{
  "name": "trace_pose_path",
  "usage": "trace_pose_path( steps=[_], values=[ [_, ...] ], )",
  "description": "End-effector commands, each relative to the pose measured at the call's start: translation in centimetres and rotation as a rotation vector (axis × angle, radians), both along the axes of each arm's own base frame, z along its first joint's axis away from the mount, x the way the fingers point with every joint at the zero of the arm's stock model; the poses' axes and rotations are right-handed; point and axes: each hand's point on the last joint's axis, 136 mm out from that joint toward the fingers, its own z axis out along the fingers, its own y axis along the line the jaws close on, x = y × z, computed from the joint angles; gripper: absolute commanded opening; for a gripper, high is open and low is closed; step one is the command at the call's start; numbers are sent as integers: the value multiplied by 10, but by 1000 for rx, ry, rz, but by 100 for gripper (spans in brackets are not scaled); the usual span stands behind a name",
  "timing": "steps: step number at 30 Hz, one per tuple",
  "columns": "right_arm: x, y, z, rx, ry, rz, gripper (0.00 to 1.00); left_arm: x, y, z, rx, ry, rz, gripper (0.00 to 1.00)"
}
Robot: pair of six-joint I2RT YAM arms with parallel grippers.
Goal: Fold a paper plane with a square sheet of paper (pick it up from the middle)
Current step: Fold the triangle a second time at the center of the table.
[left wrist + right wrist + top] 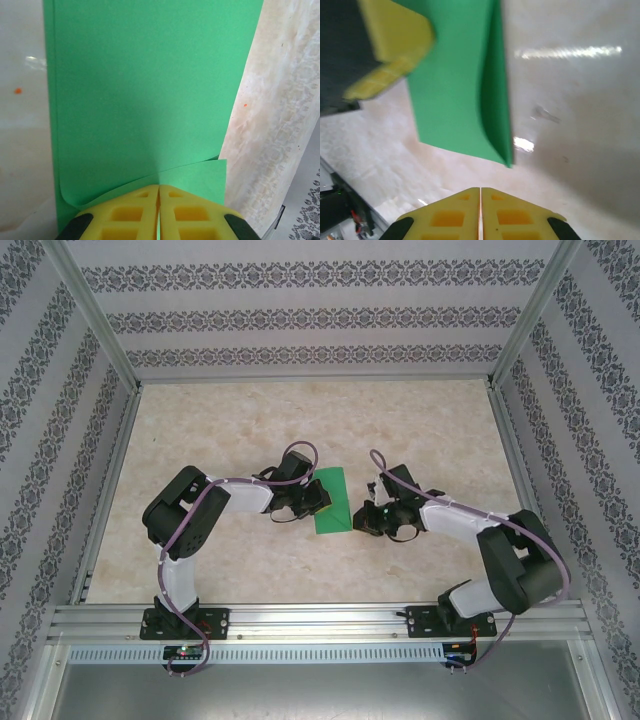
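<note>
The square sheet of paper [331, 498] is bright green and lies folded into a narrow strip on the table between my two arms. In the left wrist view the paper [150, 90] stretches away from me, with a flap curling up at its near edge. My left gripper [159, 188] is shut on that near edge, and green shows between its yellow fingers [125, 215]. My left gripper [314, 502] sits at the strip's left side. My right gripper [480, 190] is shut on nothing, a short way off the paper's corner [507, 160]. A paper plane is out of view.
Bare marbled tabletop [430, 430] surrounds the paper. Metal frame posts and patterned walls [300, 310] close in the back and sides. The left gripper's yellow finger [395, 40] reaches into the right wrist view beside the paper. An aluminium rail [320, 625] runs along the near edge.
</note>
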Motion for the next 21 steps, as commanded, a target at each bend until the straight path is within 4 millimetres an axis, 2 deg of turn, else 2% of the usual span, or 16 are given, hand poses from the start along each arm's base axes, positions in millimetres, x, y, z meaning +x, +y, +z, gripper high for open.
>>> trace_pose_path(
  steps=[1, 5, 8, 14, 18, 21],
  values=[
    [23, 11, 23, 30, -67, -19, 10, -9, 21, -36, 122, 70, 17, 11],
    [29, 25, 10, 26, -44, 0, 11, -8, 19, -34, 120, 64, 13, 11],
    [26, 41, -1, 37, -15, 47, 12, -8, 19, -34, 119, 63, 12, 11],
    [27, 38, -28, -35, 27, 47, 11, -8, 19, -33, 119, 63, 10, 11],
    [24, 34, -32, -32, 42, 43, 11, -9, 20, -33, 122, 62, 7, 12],
    [26, 41, -20, 17, 30, 49, 12, -9, 20, -32, 122, 60, 5, 11]
  ],
)
